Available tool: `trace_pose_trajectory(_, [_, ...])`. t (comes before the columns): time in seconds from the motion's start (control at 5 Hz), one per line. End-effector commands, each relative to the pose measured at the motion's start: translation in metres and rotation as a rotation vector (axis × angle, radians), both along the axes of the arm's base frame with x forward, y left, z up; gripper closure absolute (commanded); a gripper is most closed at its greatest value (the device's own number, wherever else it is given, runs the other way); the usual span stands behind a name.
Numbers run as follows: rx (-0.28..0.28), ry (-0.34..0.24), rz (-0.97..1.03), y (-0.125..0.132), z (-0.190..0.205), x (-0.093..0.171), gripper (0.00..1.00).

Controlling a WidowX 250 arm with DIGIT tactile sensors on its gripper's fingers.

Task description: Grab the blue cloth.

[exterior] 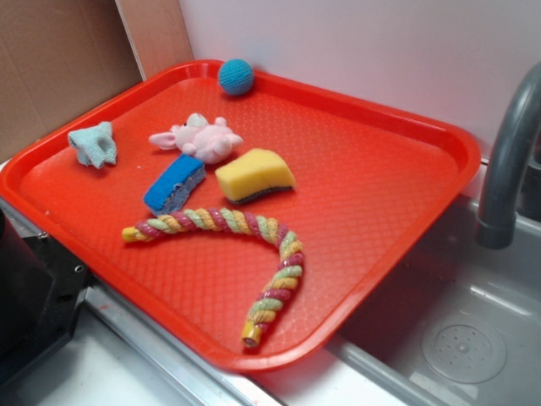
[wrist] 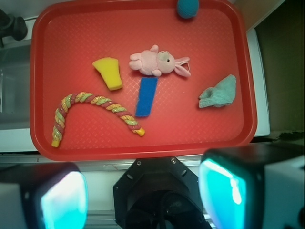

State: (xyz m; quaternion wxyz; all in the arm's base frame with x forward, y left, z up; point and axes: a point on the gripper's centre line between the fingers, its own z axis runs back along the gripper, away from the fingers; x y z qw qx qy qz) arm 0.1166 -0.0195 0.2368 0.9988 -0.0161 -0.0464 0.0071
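Observation:
The blue cloth [exterior: 93,144] is a small pale blue-green knitted lump lying at the left end of the red tray [exterior: 380,194]. In the wrist view the cloth [wrist: 218,92] lies at the right side of the tray [wrist: 71,47], well below my gripper [wrist: 143,195]. The gripper hangs high over the counter in front of the tray's near rim. Its two teal fingertips [wrist: 224,191] stand wide apart, open, with nothing between them. The gripper does not show in the exterior view.
On the tray lie a pink plush bunny [wrist: 157,63], a bright blue sponge [wrist: 146,97], a yellow sponge wedge [wrist: 108,72], a striped rope toy [wrist: 95,101] and a teal ball [wrist: 188,7] at the far rim. A grey faucet [exterior: 507,161] and sink [exterior: 439,338] are beside the tray.

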Motion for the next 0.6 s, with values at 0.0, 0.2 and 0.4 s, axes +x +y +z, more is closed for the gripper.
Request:
trace_pose_trajectory(0.0, [0.000, 0.000, 0.000, 0.000, 0.000, 0.000, 0.00])
trace_pose_trajectory(0.2, [0.104, 0.122, 0.243, 0.042, -0.050, 0.026, 0.00])
trace_pose_trajectory(0.4, [0.159, 0.137, 0.496, 0.070, -0.082, 0.051, 0.00])
